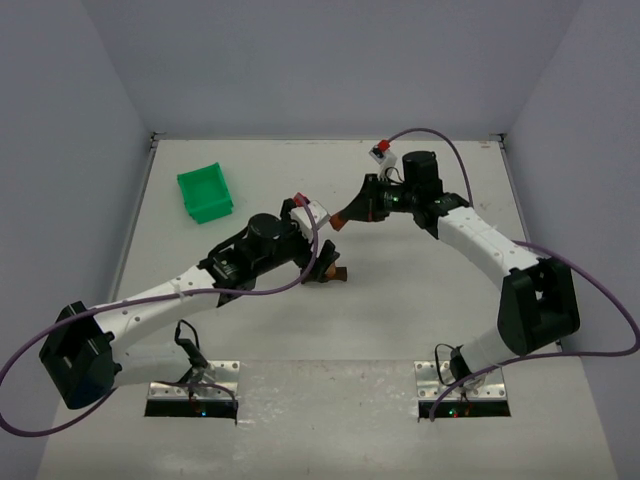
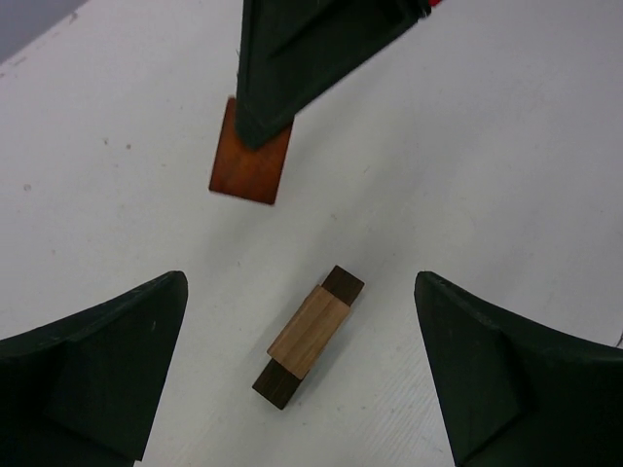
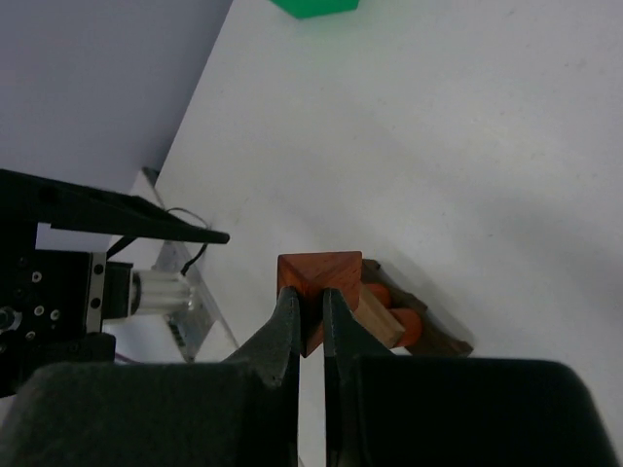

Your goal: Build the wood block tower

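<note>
Top view: left gripper (image 1: 326, 266) hovers high at frame centre beside the block stack (image 1: 337, 273), its jaw state unclear here. The right gripper (image 1: 344, 221) is just above, pinching the red-orange cube (image 1: 340, 223). Green bin (image 1: 205, 192) is upper left on the table (image 1: 400, 330). Left wrist: the fingers (image 2: 107, 370) are spread wide, with the stack between them and apart from both. Light block (image 2: 310, 331) lies on the dark plank (image 2: 277, 384), long axis lower left to upper right. Cube is at upper centre-left. Right wrist: fingers pressed on the cube at centre; the stack behind it runs upper left to lower right.
</note>
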You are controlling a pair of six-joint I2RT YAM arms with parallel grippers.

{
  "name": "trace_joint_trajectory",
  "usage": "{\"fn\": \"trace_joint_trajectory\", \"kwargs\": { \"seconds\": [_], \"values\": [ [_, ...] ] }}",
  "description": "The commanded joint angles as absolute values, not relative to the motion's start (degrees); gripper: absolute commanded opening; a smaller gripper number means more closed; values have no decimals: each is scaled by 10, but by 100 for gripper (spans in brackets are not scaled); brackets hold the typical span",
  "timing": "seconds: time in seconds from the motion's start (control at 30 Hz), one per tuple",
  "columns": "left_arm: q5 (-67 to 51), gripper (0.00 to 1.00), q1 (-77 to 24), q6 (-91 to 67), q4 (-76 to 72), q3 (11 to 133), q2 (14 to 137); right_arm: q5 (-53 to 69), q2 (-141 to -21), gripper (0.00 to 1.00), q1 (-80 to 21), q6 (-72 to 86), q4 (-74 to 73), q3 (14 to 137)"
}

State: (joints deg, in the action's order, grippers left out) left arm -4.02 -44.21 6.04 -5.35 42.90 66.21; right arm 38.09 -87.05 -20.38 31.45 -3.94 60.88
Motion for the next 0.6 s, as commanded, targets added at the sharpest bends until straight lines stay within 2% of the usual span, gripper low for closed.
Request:
{"fn": "trace_joint_trajectory", "kwargs": {
  "seconds": [0.0,0.17,0.4,0.57],
  "values": [
    [-54,100,-442,129,-105,479,676,501,-849,0,-202,392,34,589],
    [-57,94,-442,131,-102,493,693,532,-842,0,-202,428,66,573],
    [-87,69,-443,132,-98,485,688,535,-837,0,-201,453,83,568],
    [-90,60,-442,134,-98,479,677,541,-839,0,-200,455,81,571]
  ]
}}
